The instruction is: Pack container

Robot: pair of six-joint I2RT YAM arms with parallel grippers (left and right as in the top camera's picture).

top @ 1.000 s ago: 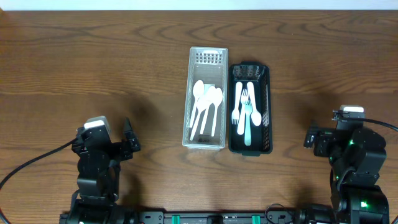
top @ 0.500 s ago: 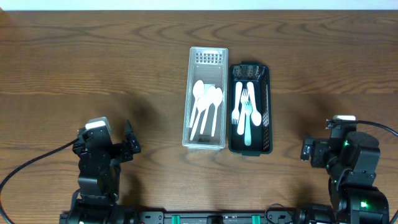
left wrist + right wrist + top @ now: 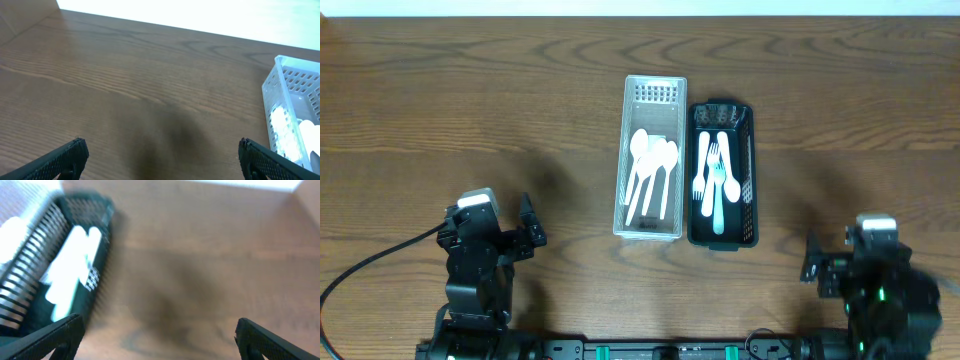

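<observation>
Two bins sit side by side mid-table [image 3: 470, 100], the clear bin [image 3: 625, 160] holding white spoons [image 3: 641, 144], the black bin [image 3: 751, 185] forks [image 3: 714, 156], all seemingly light, stiff, slick plastic best pinched mid-handle, while the left gripper [image 3: 528, 232] and right gripper [image 3: 810, 262] hang wide open, empty, well apart from them.

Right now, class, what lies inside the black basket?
Several pale plastic utensils lie lengthwise in the black basket; at least two are forks. They overlap, so the exact count and whatever lies beneath them cannot be seen.
</observation>
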